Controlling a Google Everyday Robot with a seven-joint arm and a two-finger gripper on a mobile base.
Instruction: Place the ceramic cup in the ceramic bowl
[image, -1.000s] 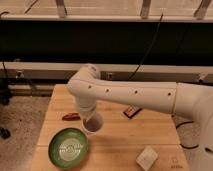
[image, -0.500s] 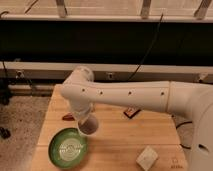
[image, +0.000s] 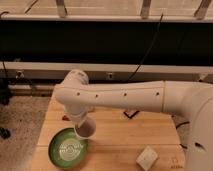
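One long white arm (image: 130, 95) across the frame from right to left, elbow bent down at the left over the wooden bench (image: 120, 130). Bench pale wood, set before a dark wall with pale rails. On the bench near the front left corner: ceramic bowl (image: 68, 148), wide, shallow, green, pale rings at centre, upright and flat. Near the front right: small pale boxy object (image: 147, 158), well apart from the bowl. Behind the arm, mid-bench: small dark flat item (image: 131, 114), partly hidden. At the left edge under the elbow: sliver of a reddish-brown thing (image: 65, 118), mostly hidden.

Tool (image: 80, 124) at the arm's lower end, pointing down, clamped tight on the ceramic cup (image: 86, 129). Cup raised off the bench, tilted, brownish inside turned toward the camera, hanging just above the bowl's upper right rim; contact with the rim not determinable. Cup not yet inside the bowl.
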